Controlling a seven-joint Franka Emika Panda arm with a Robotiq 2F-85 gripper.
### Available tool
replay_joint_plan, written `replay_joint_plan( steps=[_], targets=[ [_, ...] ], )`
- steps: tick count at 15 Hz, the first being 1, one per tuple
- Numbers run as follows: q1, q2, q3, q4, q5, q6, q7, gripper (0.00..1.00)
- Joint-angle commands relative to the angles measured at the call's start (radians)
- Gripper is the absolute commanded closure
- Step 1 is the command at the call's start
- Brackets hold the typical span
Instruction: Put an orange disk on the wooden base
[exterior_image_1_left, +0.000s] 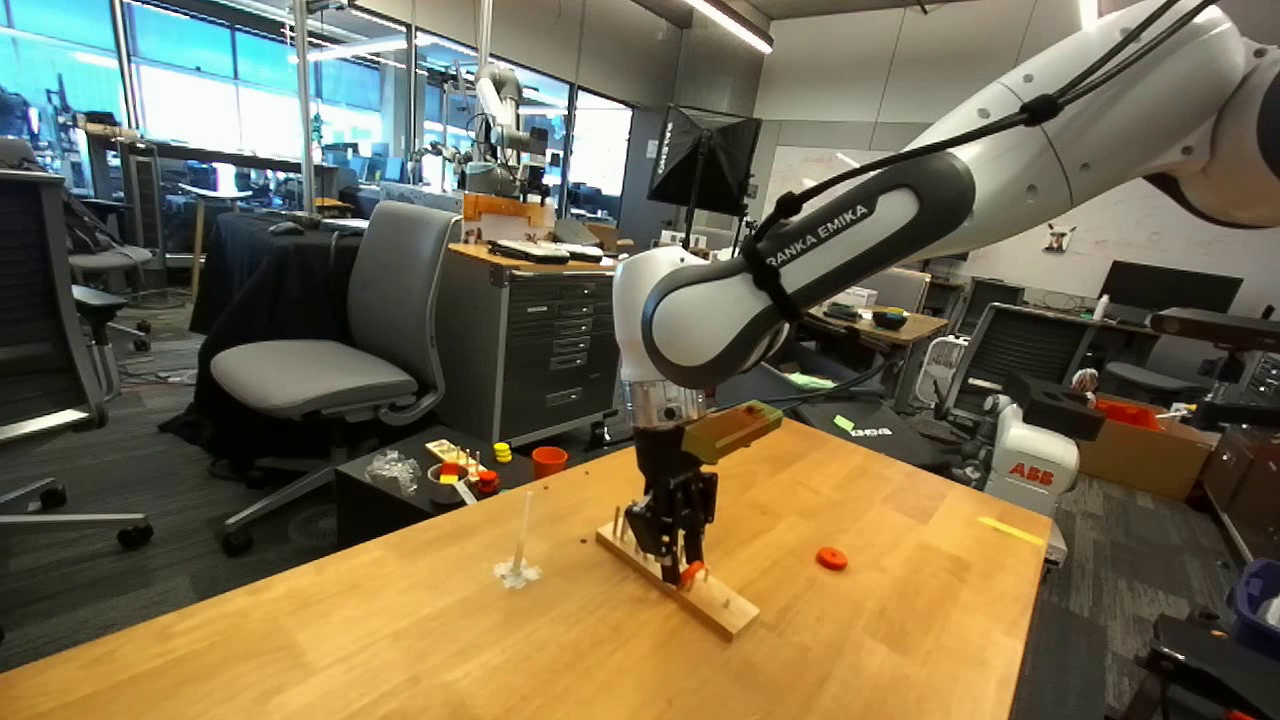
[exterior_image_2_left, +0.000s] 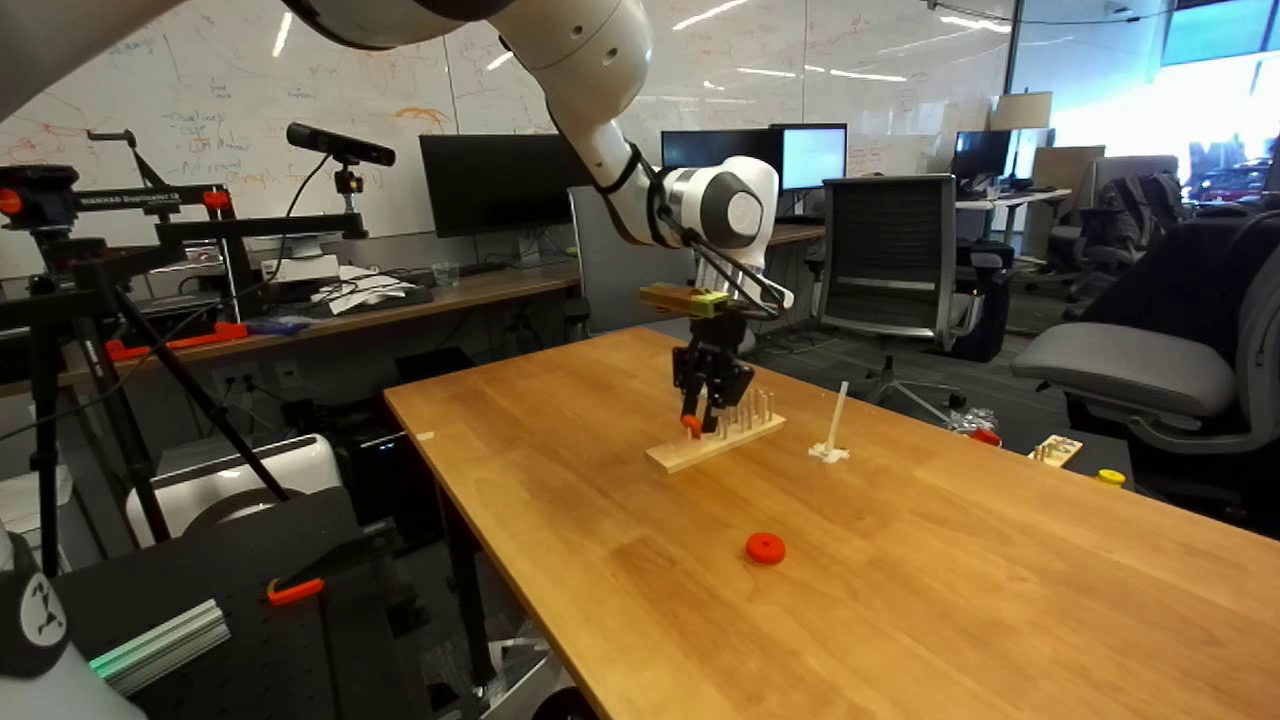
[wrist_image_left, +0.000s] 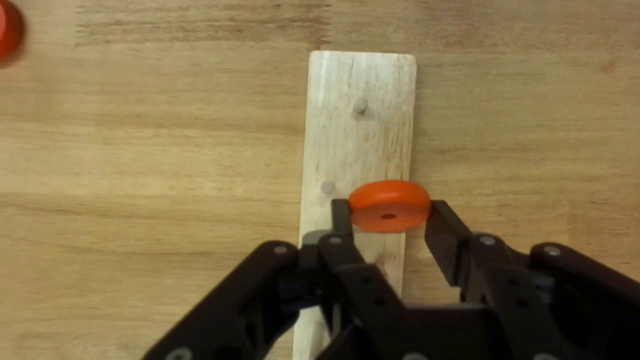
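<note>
An orange disk (wrist_image_left: 389, 205) is pinched edge to edge between the fingertips of my gripper (wrist_image_left: 391, 214), its small centre hole showing in the wrist view. It looks tilted. Beneath it lies the wooden base (wrist_image_left: 360, 75), a pale strip whose short peg (wrist_image_left: 327, 188) stands just left of the disk. In both exterior views the gripper (exterior_image_1_left: 684, 572) points down over the nearer-to-end part of the wooden base (exterior_image_2_left: 672, 458), which has taller pegs toward its far end. Whether the held disk touches the base cannot be told. Another orange disk (exterior_image_2_left: 766, 548) lies flat on the table.
A thin whitish post (exterior_image_1_left: 523, 535) with a crumpled foot rises from the table (exterior_image_1_left: 330, 640) beside the base. On a low dark stand past the table edge are a red cup (exterior_image_1_left: 549, 461), yellow disks (exterior_image_1_left: 502, 452) and a similar pegged strip (exterior_image_2_left: 1055, 450).
</note>
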Motion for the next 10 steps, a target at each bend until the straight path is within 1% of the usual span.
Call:
replay_joint_plan(
  steps=[1,10],
  targets=[
    [0.003,0.021,-0.018,-0.018,-0.005,0.003,0.005,0.82],
    [0.004,-0.003,-0.013,-0.036,-0.003,0.011,0.0,0.82]
  ],
)
